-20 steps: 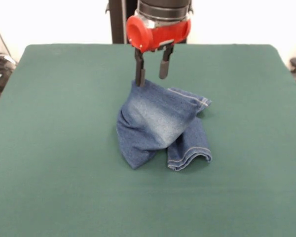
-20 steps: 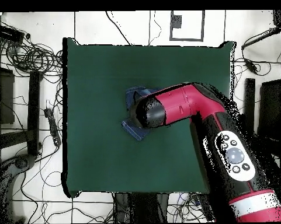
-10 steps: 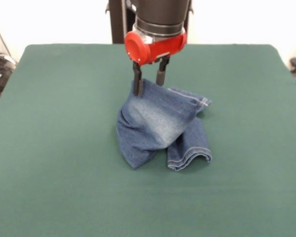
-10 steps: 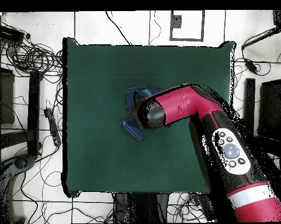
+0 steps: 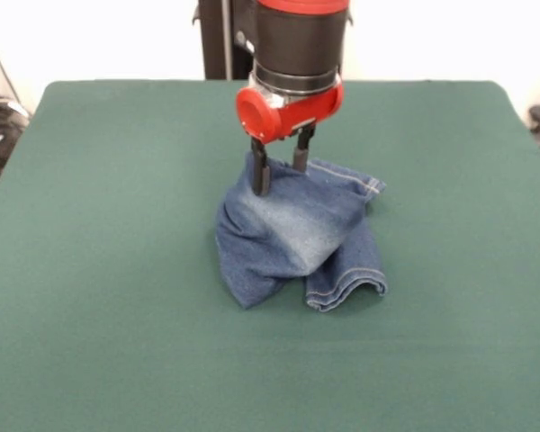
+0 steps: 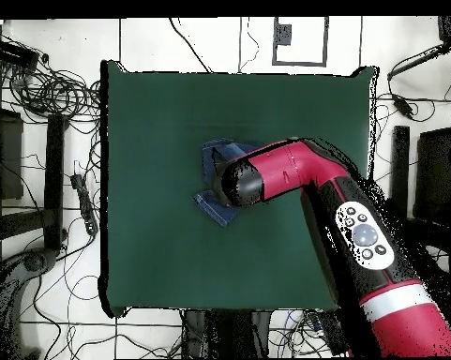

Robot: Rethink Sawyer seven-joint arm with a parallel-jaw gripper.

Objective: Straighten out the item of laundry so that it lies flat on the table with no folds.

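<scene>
The item of laundry (image 5: 292,238), a small pair of blue jeans, lies bunched and folded near the middle of the green table (image 5: 108,270). A faded patch faces up and a hemmed cuff curls at its front right. My gripper (image 5: 281,180) stands open at the heap's far upper edge. Its fingers (image 5: 262,173) straddle a raised ridge of denim and press down into it. From above, the arm (image 6: 266,178) covers the gripper and most of the jeans (image 6: 212,161); only their left part shows on the table (image 6: 154,112).
Cables and stands (image 6: 51,141) lie on the floor around the table. The table's edges are far from the jeans on every side.
The gripper has come straight down from above the jeans, so its fingers now sink into the top fold. The raised peak of denim has been pushed lower.
</scene>
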